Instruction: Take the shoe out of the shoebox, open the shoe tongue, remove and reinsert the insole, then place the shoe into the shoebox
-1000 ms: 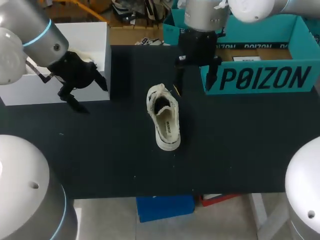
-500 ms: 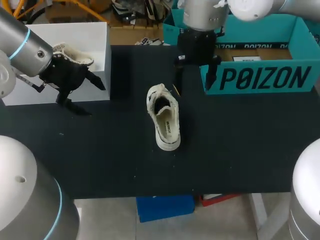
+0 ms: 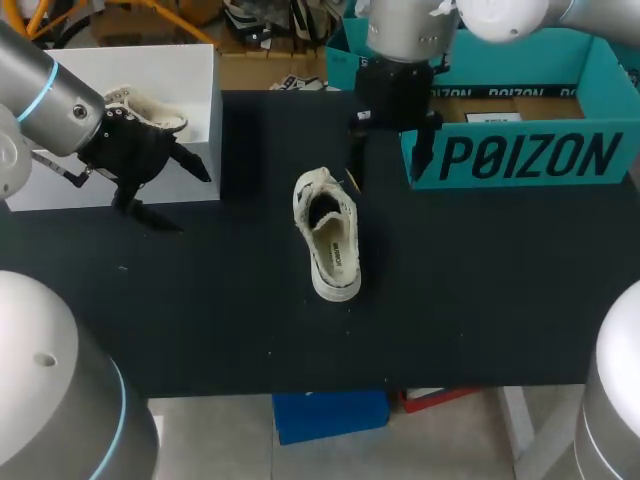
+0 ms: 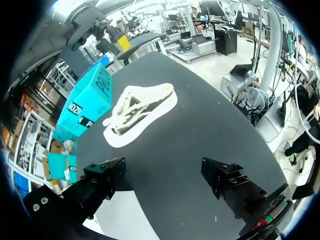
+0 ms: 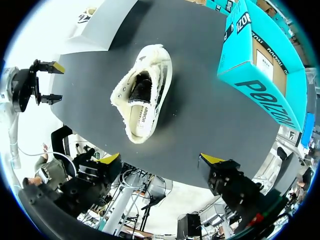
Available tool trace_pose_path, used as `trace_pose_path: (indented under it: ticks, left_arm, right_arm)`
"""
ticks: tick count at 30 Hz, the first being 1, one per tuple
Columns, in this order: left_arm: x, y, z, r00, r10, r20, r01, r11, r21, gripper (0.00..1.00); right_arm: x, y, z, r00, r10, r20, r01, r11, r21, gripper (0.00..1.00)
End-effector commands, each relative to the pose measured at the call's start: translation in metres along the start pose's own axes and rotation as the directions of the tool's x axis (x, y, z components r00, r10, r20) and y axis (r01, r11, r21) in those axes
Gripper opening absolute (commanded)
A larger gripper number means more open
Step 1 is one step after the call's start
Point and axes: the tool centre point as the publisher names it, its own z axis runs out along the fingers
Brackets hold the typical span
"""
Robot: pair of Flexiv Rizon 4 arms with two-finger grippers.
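Note:
A white low-top shoe lies on the black table, sole down, toe toward the back edge. In the right wrist view the shoe shows its dark inside and labelled insole. The teal shoebox stands at the back right. My right gripper hangs open between the shoe's toe and the shoebox, holding nothing. My left gripper stands open at the left, in front of a white box, well away from the shoe. Both grippers show empty, spread fingers.
The white box at the back left holds a second white shoe. The teal shoebox has brown card and a label inside. Bare black table surface lies in front of and to both sides of the shoe.
My left arm has turned a little, uncovering the second shoe in the white box. The right arm and the shoe on the table have stayed put.

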Motion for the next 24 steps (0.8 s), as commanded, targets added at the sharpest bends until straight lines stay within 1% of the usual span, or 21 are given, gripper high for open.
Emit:
trace_pose_path:
  ticks: [1, 4, 7, 9, 10, 11, 12, 14, 17, 19, 21, 22, 24]
  left_arm:
    - [0.001, 0.000, 0.001, 1.000, 0.002, 0.004, -0.002, 1.000, -0.002, 1.00]
    - [0.001, 0.000, 0.001, 1.000, 0.002, 0.004, -0.002, 1.000, -0.002, 1.00]
    - [0.001, 0.000, 0.001, 1.000, 0.002, 0.004, -0.002, 1.000, -0.002, 1.00]
    - [0.001, 0.000, 0.001, 1.000, 0.002, 0.004, -0.002, 1.000, -0.002, 1.00]
    - [0.001, 0.000, 0.001, 1.000, 0.002, 0.004, -0.002, 1.000, -0.002, 1.00]
    - [0.001, 0.000, 0.001, 1.000, 0.002, 0.004, -0.002, 1.000, -0.002, 1.00]
    - [0.001, 0.000, 0.001, 1.000, 0.002, 0.004, -0.002, 1.000, -0.002, 1.00]
    - [0.001, 0.000, 0.001, 1.000, 0.002, 0.004, -0.002, 1.000, -0.002, 1.00]
    - [0.001, 0.000, 0.001, 1.000, 0.002, 0.004, -0.002, 1.000, -0.002, 1.00]
    - [0.001, 0.000, 0.001, 1.000, 0.002, 0.004, -0.002, 1.000, -0.002, 1.00]
    - [0.001, 0.000, 0.001, 1.000, 0.002, 0.004, -0.002, 1.000, -0.002, 1.00]
    - [0.001, 0.000, 0.001, 1.000, 0.002, 0.004, -0.002, 1.000, -0.002, 1.00]
    - [0.001, 0.000, 0.001, 1.000, 0.002, 0.004, -0.002, 1.000, -0.002, 1.00]
  right_arm:
    - [0.001, 0.002, 0.000, 1.000, 0.000, 0.002, 0.000, 1.000, 0.003, 1.00]
    - [0.001, 0.002, 0.000, 1.000, 0.000, 0.002, 0.000, 1.000, 0.003, 1.00]
    - [0.002, 0.008, 0.001, 1.000, -0.019, 0.024, 0.019, 1.000, 0.012, 1.00]
    - [0.003, 0.011, 0.000, 0.997, -0.018, 0.076, 0.018, 1.000, -0.004, 1.00]
    - [0.003, 0.012, -0.001, 0.993, -0.010, 0.116, 0.009, 1.000, 0.016, 1.00]
    - [0.004, 0.014, -0.002, 0.988, -0.019, 0.151, 0.017, 1.000, 0.015, 1.00]
    - [0.004, 0.014, -0.002, 0.991, -0.030, 0.130, 0.030, 1.000, -0.001, 1.00]
    - [0.004, 0.014, -0.003, 0.990, -0.009, 0.141, 0.009, 1.000, 0.003, 1.00]
    - [0.005, 0.016, -0.001, 0.994, -0.018, 0.109, 0.021, 0.999, -0.024, 1.00]
    - [0.007, 0.019, 0.003, 0.993, -0.017, 0.121, 0.020, 1.000, -0.019, 1.00]
    - [0.008, 0.021, 0.007, 0.993, -0.019, 0.115, 0.023, 0.999, -0.033, 1.00]
    - [0.009, 0.023, 0.010, 0.990, -0.020, 0.140, 0.023, 0.999, -0.022, 1.00]
    - [0.008, 0.026, 0.015, 0.988, -0.016, 0.154, 0.021, 0.999, -0.027, 1.00]
